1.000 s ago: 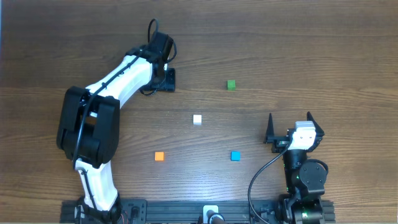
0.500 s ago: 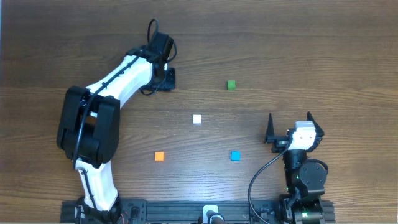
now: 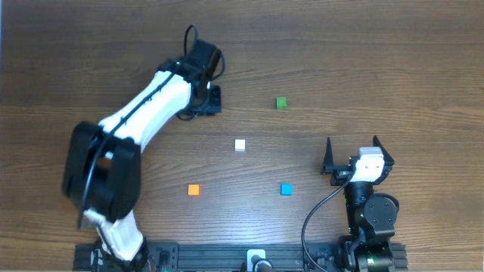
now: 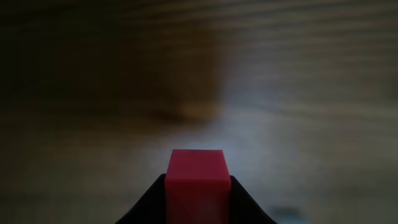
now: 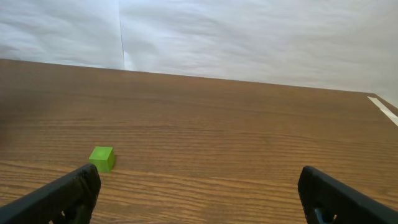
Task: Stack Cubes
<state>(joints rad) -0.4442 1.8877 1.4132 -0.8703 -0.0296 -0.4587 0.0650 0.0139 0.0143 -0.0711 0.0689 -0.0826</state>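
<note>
We see no stack | left hand [image 4: 197, 188] clamps red cube [image 4: 197, 169] | right hand [image 3: 353, 151] apart | green cube [image 3: 281, 103], white cube [image 3: 240, 145], orange cube [image 3: 193, 190], blue cube [image 3: 286, 189] loose

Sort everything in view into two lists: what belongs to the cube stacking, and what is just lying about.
Belongs to the job: red cube, held in the left gripper; green cube; white cube; orange cube; blue cube; right gripper, open and empty.
Just there: wooden table; white backdrop beyond it; black rail by the arm bases.
</note>
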